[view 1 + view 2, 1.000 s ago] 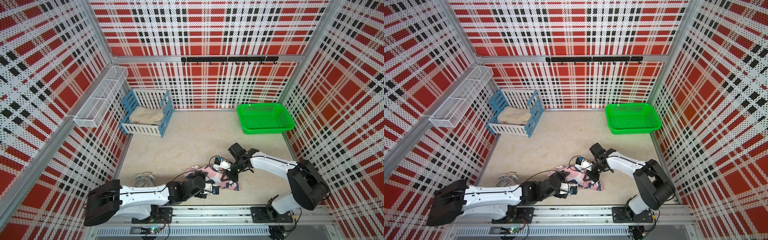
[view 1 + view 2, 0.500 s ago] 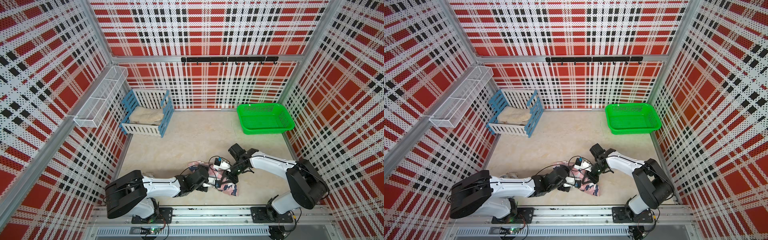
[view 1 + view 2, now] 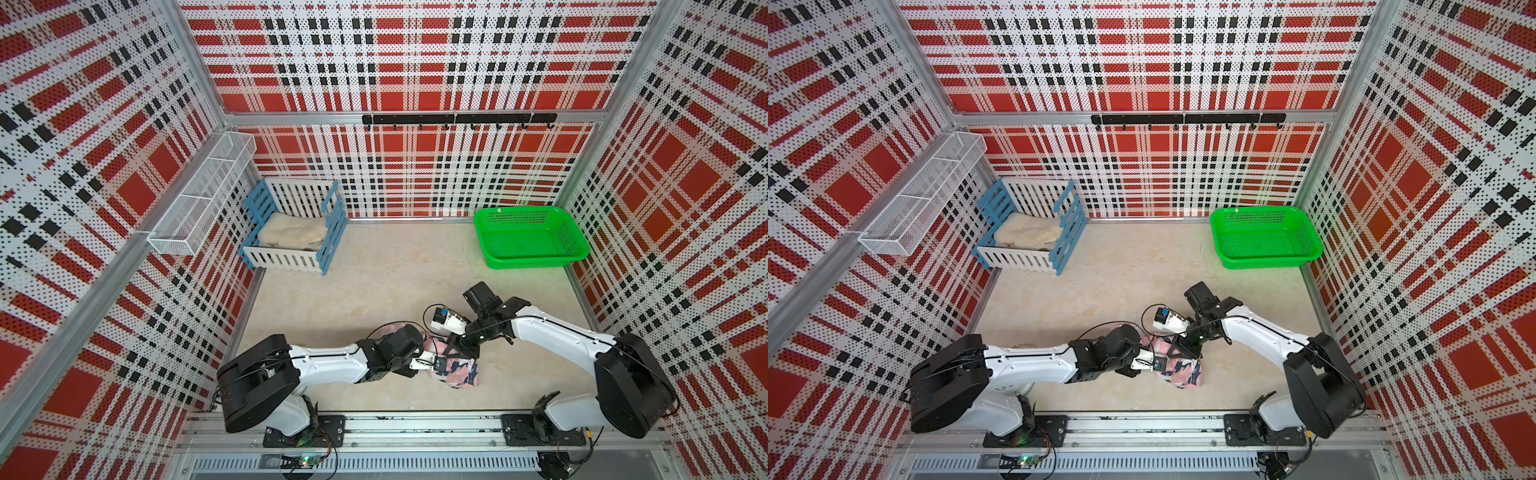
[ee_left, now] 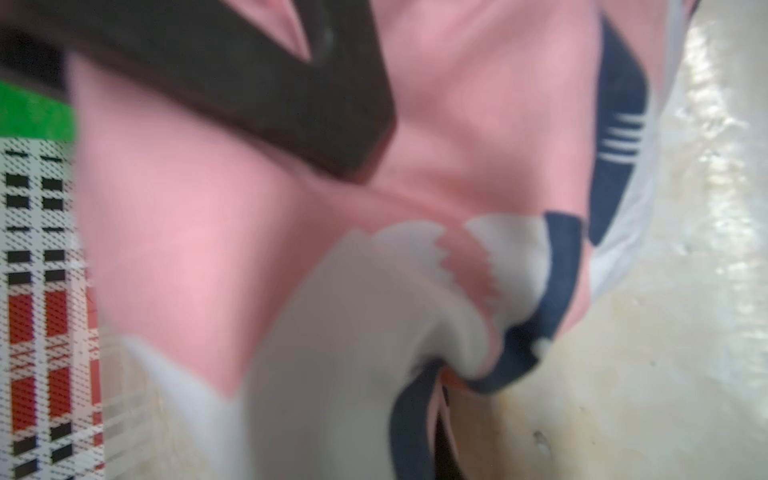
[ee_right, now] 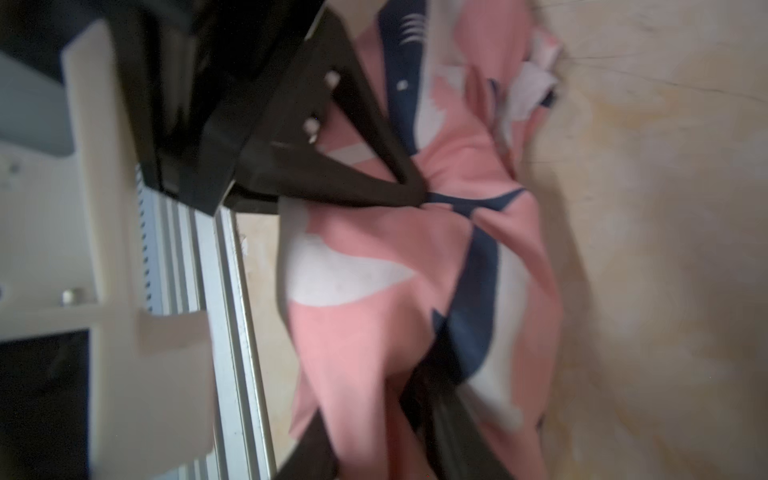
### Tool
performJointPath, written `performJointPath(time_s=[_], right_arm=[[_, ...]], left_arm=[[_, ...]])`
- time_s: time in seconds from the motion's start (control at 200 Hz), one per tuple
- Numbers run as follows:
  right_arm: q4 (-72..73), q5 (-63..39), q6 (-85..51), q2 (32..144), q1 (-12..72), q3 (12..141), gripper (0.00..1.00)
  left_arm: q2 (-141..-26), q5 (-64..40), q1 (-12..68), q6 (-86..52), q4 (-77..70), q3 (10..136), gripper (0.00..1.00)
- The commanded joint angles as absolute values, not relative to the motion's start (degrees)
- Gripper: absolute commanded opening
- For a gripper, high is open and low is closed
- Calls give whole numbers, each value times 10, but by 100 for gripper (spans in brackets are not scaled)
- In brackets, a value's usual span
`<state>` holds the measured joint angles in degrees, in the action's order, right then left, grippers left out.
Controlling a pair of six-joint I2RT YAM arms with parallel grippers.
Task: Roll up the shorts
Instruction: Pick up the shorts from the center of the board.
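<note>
Pinched together, the left fingers (image 5: 299, 178) clamp a gathered fold of the pink soft-fabric shorts printed with navy-and-white sharks (image 3: 461, 372), and the creases run into their tips. The right fingers (image 4: 241, 83) stand partly apart, with cloth draped across them. On the beige desk (image 3: 374, 291), seen in a top view, the green plastic mesh basket (image 3: 536, 262) sits at two o'clock. The shorts lie bunched near six o'clock, well apart from it.

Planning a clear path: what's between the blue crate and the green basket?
Only bare tabletop between crate and basket, shown in both top views.
</note>
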<state>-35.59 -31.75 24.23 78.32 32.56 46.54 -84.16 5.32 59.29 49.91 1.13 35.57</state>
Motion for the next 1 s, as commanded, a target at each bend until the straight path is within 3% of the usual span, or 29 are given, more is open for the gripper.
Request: performJointPath(time_s=[0.0, 0.045, 0.2, 0.346, 0.626, 0.726, 0.827, 0.997], right_arm=[[-269, -185, 200, 703, 313, 455, 75], [-242, -124, 183, 670, 309, 453, 85], [-204, 28, 173, 584, 301, 463, 88], [-211, 102, 172, 549, 301, 474, 88], [-214, 129, 168, 513, 300, 443, 88], [-217, 125, 167, 513, 300, 433, 88], [-223, 154, 163, 508, 299, 428, 88], [-214, 266, 110, 494, 251, 441, 91]], left_arm=[[-815, 44, 564, 500, 96, 381, 0], [-806, 42, 543, 496, 114, 397, 0], [-771, 35, 470, 500, 167, 455, 0], [-748, 73, 403, 535, 180, 493, 0], [-766, 195, 252, 601, 161, 585, 0], [-791, 186, 205, 606, 153, 624, 0], [-825, 169, 202, 567, 151, 679, 0], [-914, 162, 276, 472, 139, 788, 0]])
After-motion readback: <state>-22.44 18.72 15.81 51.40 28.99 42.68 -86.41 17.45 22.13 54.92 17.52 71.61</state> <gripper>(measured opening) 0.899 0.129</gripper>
